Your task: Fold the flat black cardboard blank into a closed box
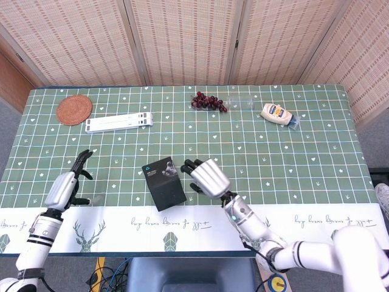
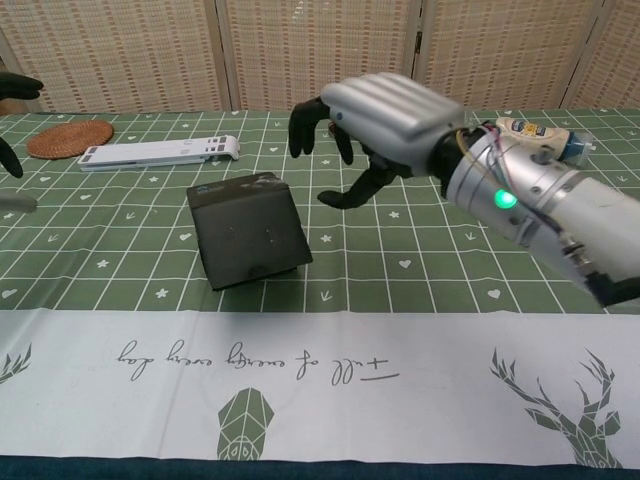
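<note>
Black box point(image 1: 165, 183) stands not fully closed on table point(image 1: 304, 152), near-centre, nothing touching it; folding looks incomplete. Right hand point(image 1: 208, 177) just right of it, fingers spread, empty. Left hand point(image 1: 65, 186) far left, open, empty, parked clear.

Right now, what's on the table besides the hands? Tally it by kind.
Black box: 1
Woven coaster: 1
White folding stand: 1
Bunch of grapes: 1
Clear plastic bottle: 1
Mayonnaise bottle: 1
Total: 6
</note>
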`<act>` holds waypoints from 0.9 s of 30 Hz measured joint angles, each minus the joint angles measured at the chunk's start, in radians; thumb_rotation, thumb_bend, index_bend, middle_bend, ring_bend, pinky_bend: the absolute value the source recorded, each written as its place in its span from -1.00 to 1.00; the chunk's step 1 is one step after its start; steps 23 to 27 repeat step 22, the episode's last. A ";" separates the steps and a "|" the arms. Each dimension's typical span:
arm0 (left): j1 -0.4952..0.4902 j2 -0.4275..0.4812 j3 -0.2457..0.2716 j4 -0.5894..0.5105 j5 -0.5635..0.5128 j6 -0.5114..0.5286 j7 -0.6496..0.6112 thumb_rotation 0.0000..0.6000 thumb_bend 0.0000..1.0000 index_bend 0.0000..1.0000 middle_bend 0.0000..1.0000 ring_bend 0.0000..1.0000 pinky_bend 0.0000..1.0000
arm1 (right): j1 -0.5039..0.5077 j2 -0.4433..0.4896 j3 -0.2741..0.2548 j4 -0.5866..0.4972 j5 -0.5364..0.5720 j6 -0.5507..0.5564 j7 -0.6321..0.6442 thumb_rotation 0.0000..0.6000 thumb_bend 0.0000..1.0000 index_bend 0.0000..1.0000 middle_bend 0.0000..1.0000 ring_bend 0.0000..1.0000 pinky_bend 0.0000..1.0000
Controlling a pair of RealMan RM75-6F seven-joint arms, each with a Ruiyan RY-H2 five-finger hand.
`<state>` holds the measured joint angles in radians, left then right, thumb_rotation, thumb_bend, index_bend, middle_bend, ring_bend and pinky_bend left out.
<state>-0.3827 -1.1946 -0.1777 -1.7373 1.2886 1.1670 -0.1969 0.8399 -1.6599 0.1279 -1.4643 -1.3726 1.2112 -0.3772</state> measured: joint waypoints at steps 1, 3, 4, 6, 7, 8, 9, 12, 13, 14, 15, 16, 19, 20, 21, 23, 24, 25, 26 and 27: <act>0.005 -0.001 0.003 0.008 0.001 0.018 0.044 1.00 -0.78 -1.00 -1.00 -0.48 0.40 | -0.020 0.039 -0.005 -0.043 0.003 0.010 -0.005 1.00 -0.42 -0.16 -0.27 -0.07 0.61; 0.013 -0.002 0.008 0.018 0.000 0.045 0.112 1.00 -0.78 -1.00 -1.00 -0.57 0.22 | -0.068 0.132 -0.022 -0.137 0.009 0.036 -0.014 1.00 -0.42 -0.18 -0.27 -0.13 0.48; 0.020 0.000 0.012 0.024 -0.002 0.064 0.155 1.00 -0.78 -1.00 -1.00 -0.59 0.18 | -0.090 0.171 -0.030 -0.170 0.011 0.048 -0.017 1.00 -0.42 -0.18 -0.27 -0.16 0.40; 0.032 0.003 0.019 0.032 -0.006 0.091 0.217 1.00 -0.77 -0.99 -1.00 -0.62 0.06 | -0.143 0.260 -0.053 -0.231 0.012 0.076 -0.017 1.00 -0.41 -0.18 -0.28 -0.21 0.27; 0.041 0.007 0.024 0.036 -0.009 0.109 0.256 1.00 -0.77 -0.98 -1.00 -0.63 0.02 | -0.166 0.296 -0.065 -0.253 0.011 0.089 -0.014 1.00 -0.41 -0.18 -0.28 -0.22 0.23; 0.049 0.010 0.028 0.039 -0.012 0.122 0.283 1.00 -0.78 -0.97 -1.00 -0.64 0.01 | -0.197 0.342 -0.080 -0.277 0.009 0.104 -0.008 1.00 -0.41 -0.18 -0.28 -0.24 0.18; 0.057 0.013 0.033 0.041 -0.015 0.136 0.309 1.00 -0.78 -0.97 -1.00 -0.65 0.00 | -0.221 0.375 -0.093 -0.293 0.007 0.116 0.001 1.00 -0.41 -0.18 -0.29 -0.25 0.15; 0.093 0.030 0.049 0.040 -0.030 0.186 0.378 1.00 -0.77 -0.95 -1.00 -0.68 -0.04 | -0.299 0.463 -0.135 -0.322 -0.009 0.158 0.047 1.00 -0.41 -0.18 -0.30 -0.29 0.08; 0.108 0.037 0.055 0.036 -0.033 0.206 0.393 1.00 -0.78 -0.95 -1.00 -0.68 -0.04 | -0.318 0.483 -0.147 -0.325 -0.014 0.168 0.065 1.00 -0.41 -0.19 -0.31 -0.31 0.04; 0.119 0.042 0.060 0.032 -0.033 0.220 0.403 1.00 -0.78 -0.95 -1.00 -0.68 -0.04 | -0.341 0.503 -0.160 -0.327 -0.021 0.181 0.090 1.00 -0.40 -0.19 -0.32 -0.34 0.01; 0.130 0.047 0.065 0.027 -0.032 0.234 0.410 1.00 -0.78 -0.95 -1.00 -0.68 -0.05 | -0.358 0.514 -0.168 -0.326 -0.027 0.192 0.110 1.00 -0.40 -0.19 -0.33 -0.35 -0.01; 0.143 0.052 0.071 0.021 -0.030 0.253 0.417 1.00 -0.78 -0.94 -1.00 -0.68 -0.05 | -0.376 0.522 -0.176 -0.324 -0.033 0.204 0.130 1.00 -0.40 -0.19 -0.33 -0.36 -0.02; 0.175 0.062 0.086 0.006 -0.014 0.302 0.442 1.00 -0.78 -0.94 -1.00 -0.68 -0.05 | -0.445 0.538 -0.197 -0.306 -0.047 0.253 0.197 1.00 -0.41 -0.19 -0.34 -0.37 -0.04; 0.185 0.063 0.091 0.001 -0.008 0.317 0.450 1.00 -0.78 -0.94 -1.00 -0.68 -0.06 | -0.473 0.541 -0.203 -0.297 -0.049 0.276 0.214 1.00 -0.40 -0.19 -0.34 -0.37 -0.04; 0.195 0.064 0.096 -0.005 -0.001 0.333 0.457 1.00 -0.78 -0.94 -1.00 -0.69 -0.06 | -0.495 0.542 -0.208 -0.289 -0.052 0.294 0.223 1.00 -0.40 -0.19 -0.34 -0.37 -0.04; 0.211 0.065 0.104 -0.012 0.009 0.353 0.466 1.00 -0.78 -0.94 -1.00 -0.69 -0.07 | -0.516 0.542 -0.212 -0.281 -0.054 0.313 0.229 1.00 -0.40 -0.19 -0.34 -0.37 -0.04; 0.211 0.065 0.104 -0.012 0.009 0.353 0.466 1.00 -0.78 -0.94 -1.00 -0.69 -0.07 | -0.516 0.542 -0.212 -0.281 -0.054 0.313 0.229 1.00 -0.40 -0.19 -0.34 -0.37 -0.04; 0.211 0.065 0.104 -0.012 0.009 0.353 0.466 1.00 -0.78 -0.94 -1.00 -0.69 -0.07 | -0.516 0.542 -0.212 -0.281 -0.054 0.313 0.229 1.00 -0.40 -0.19 -0.34 -0.37 -0.04; 0.211 0.065 0.104 -0.012 0.009 0.353 0.466 1.00 -0.78 -0.94 -1.00 -0.69 -0.07 | -0.516 0.542 -0.212 -0.281 -0.054 0.313 0.229 1.00 -0.40 -0.19 -0.34 -0.37 -0.04; 0.211 0.065 0.104 -0.012 0.009 0.353 0.466 1.00 -0.78 -0.94 -1.00 -0.69 -0.07 | -0.516 0.542 -0.212 -0.281 -0.054 0.313 0.229 1.00 -0.40 -0.19 -0.34 -0.37 -0.04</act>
